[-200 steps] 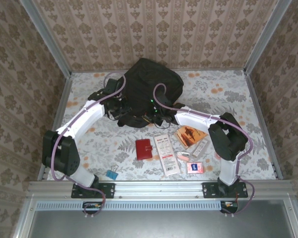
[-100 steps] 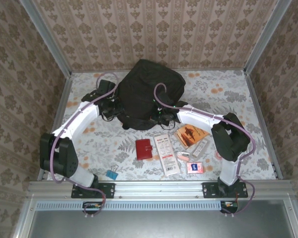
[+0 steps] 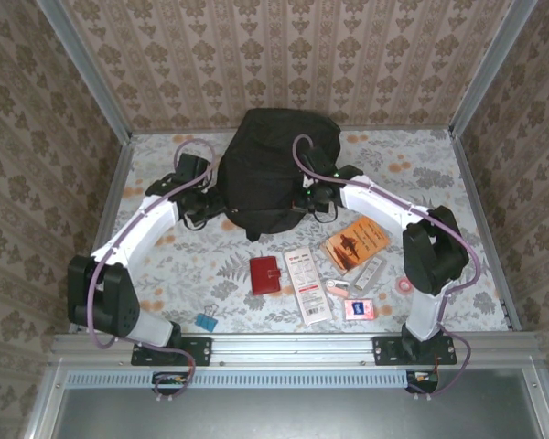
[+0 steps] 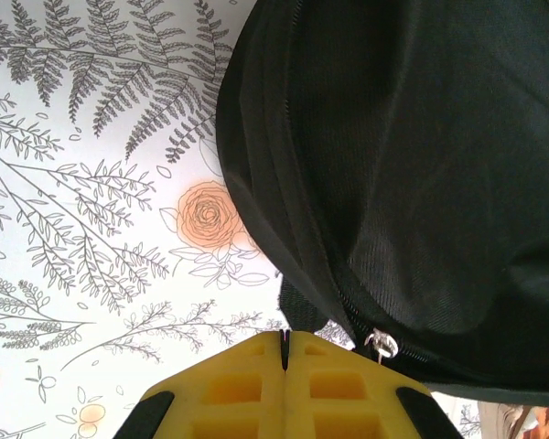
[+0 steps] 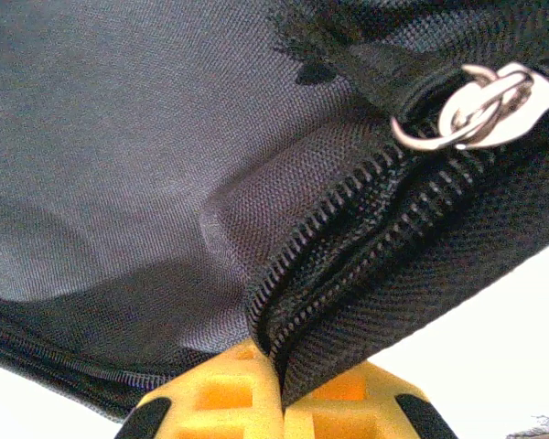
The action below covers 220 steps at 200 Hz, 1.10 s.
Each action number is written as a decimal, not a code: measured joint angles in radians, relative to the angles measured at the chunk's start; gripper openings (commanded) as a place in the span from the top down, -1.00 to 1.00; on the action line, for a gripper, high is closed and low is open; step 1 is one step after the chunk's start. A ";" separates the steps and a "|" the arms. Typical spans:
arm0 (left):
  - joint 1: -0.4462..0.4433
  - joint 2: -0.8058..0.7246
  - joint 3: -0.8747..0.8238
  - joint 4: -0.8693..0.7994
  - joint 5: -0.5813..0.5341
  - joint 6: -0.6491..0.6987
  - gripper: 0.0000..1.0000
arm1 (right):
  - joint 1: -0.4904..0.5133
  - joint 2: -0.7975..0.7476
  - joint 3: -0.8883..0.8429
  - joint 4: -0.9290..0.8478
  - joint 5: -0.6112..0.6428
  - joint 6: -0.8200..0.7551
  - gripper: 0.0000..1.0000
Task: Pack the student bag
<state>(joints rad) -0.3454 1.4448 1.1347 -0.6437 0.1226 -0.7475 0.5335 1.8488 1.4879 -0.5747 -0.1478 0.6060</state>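
- The student bag (image 3: 274, 160) sits at the far middle of the table (image 3: 165, 265), a gripper at each flank. The things to pack lie loose nearer the arm bases: a red wallet (image 3: 265, 274), a white packet (image 3: 307, 285), an orange booklet (image 3: 354, 245), a pink card (image 3: 359, 309) and a blue clip (image 3: 205, 322).
- The step in hand reads as handling the bag itself, setting it up for opening. Packing proper has not begun, since nothing on the table is yet inside.
- The right gripper (image 5: 276, 361) is clamped on the bag's edge, and a fold of fabric beside the zipper (image 5: 348, 210) runs down between its yellow fingers.
- The left gripper (image 4: 285, 343) has its fingers pressed together against the bag's lower rim. A tab of black cloth seems caught at their tips, though the contact is too dark to be sure.
- The next move calls for reaching a zipper pull. One ring pull (image 5: 471, 101) hangs just beyond the right gripper's hold, and another pull (image 4: 382, 344) sits just beside the left one.
- One side would have to keep the cloth taut while the other lets go, takes the pull and draws it along the teeth.
- From above, the black fabric hides any seam, so the bag's mouth and whether any compartment is open cannot be made out. Both wrist views cut the bag off at close range.
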 measured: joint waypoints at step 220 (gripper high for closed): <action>-0.188 0.151 0.151 0.134 0.066 -0.027 1.00 | -0.016 -0.084 -0.168 0.193 -0.066 0.566 -0.26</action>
<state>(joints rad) -0.5335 1.5963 1.2858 -0.5098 0.1890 -0.7742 0.5175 1.7645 1.3201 -0.3817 -0.2142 1.1725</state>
